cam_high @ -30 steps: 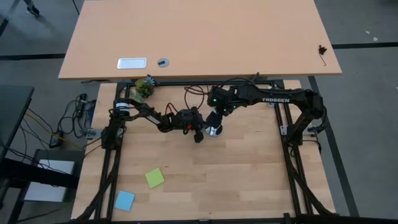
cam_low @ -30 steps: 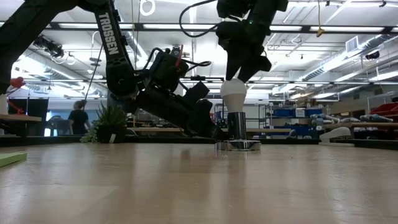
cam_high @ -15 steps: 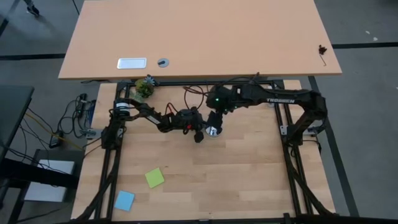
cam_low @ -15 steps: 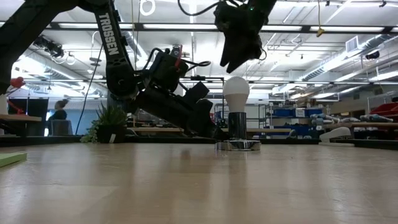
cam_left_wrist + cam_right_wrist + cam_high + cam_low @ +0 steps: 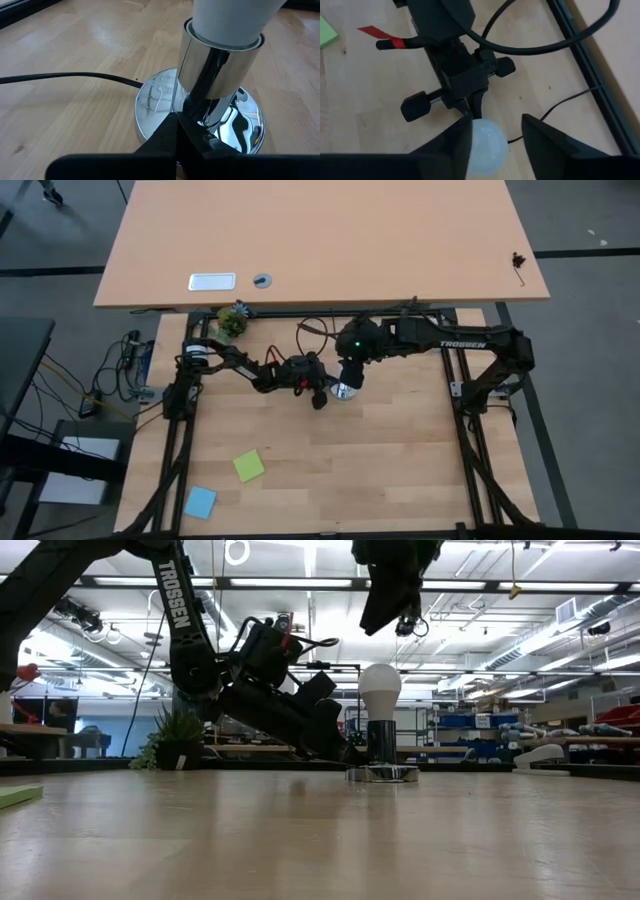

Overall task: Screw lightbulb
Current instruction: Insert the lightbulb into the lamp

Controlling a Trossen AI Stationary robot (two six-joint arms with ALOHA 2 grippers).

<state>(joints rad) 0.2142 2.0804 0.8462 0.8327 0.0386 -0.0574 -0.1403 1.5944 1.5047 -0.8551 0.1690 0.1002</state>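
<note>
1. Pale wood planks form the table (image 5: 330,460), which both dark arms reach over from its left and right sides.
2. A white lightbulb (image 5: 380,692) stands upright in a shiny chrome socket (image 5: 380,740), which rises from a round mirrored base plate (image 5: 155,110) near the middle of the table's far half.
3. A black cord (image 5: 65,77) runs from the base plate across the wood.
4. The left gripper (image 5: 192,120) lies low on the table beside the socket; its fingers are pinched together against the narrow chrome stem just above the base plate.
5. The right gripper (image 5: 495,140) hangs in the air directly above the lightbulb, clear of it, with its two fingers (image 5: 547,142) spread apart and nothing between them.
6. Seen from the right wrist, the round top of the lightbulb shows below, in the gap between those fingers, with the left arm's body just beyond it.
7. On the near left part of the table lie a green sticky note (image 5: 249,466) and a blue sticky note (image 5: 200,502), well apart from the socket.
8. A small potted plant (image 5: 232,321) sits at the far left edge, behind the left arm.
9. Beyond the table stands a larger tan desk (image 5: 320,240).
</note>
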